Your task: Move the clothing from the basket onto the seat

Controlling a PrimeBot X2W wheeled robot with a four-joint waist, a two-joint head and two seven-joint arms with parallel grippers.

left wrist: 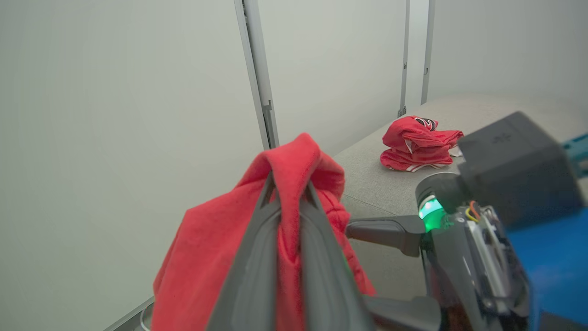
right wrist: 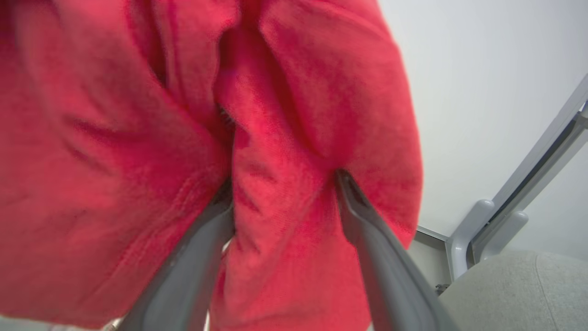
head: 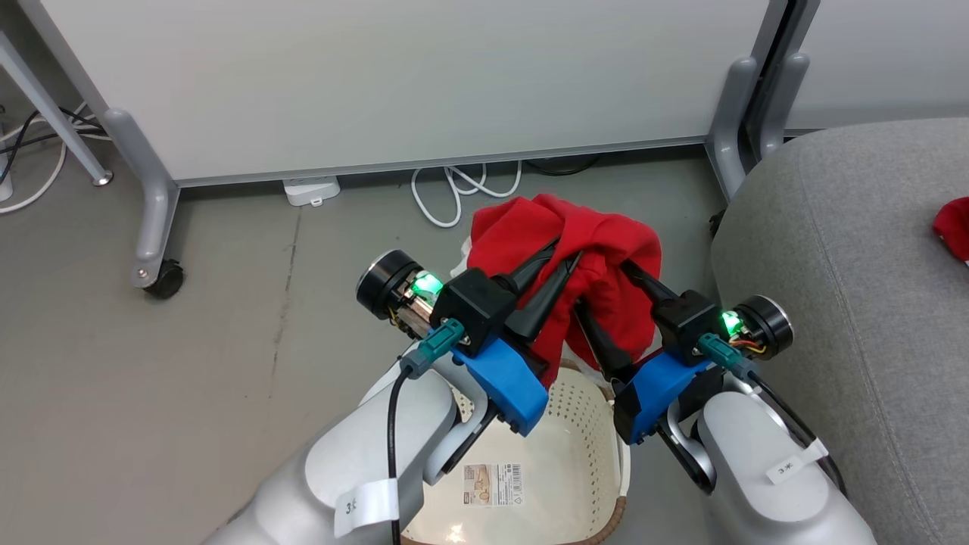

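Head view: left tool (head: 569, 250) is clamped on a fold of the red garment (head: 606, 235), fingers together with cloth pinched between them. Right tool (head: 602, 286) stands spread wide, with both fingers pushed into the same garment from the opposite side. In the right wrist view fabric bulges between them and no pinch is visible.

The garment hangs bunched off both tools. The basket (head: 583, 424) sits below the tools, back toward the wrists. Its floor is bare except for a paper label (head: 492, 484). The garment's lower edge overlaps the basket's far end; I can't tell if it touches the rim.

Left wrist view confirms the grip: the fold runs up between the left tool's fingers (left wrist: 257, 257) and drapes over their tips.

The grey seat (head: 833, 303) is just to the outside of the right tool. A second red garment (left wrist: 415, 145) lies crumpled on it, well beyond the right tool, with white trim and a dark-and-white mark on top.

Past the fingertips there's a white partition panel (head: 416, 76) on castor feet, with a white cable (head: 454, 197) looped on the floor (head: 227, 318) under it.
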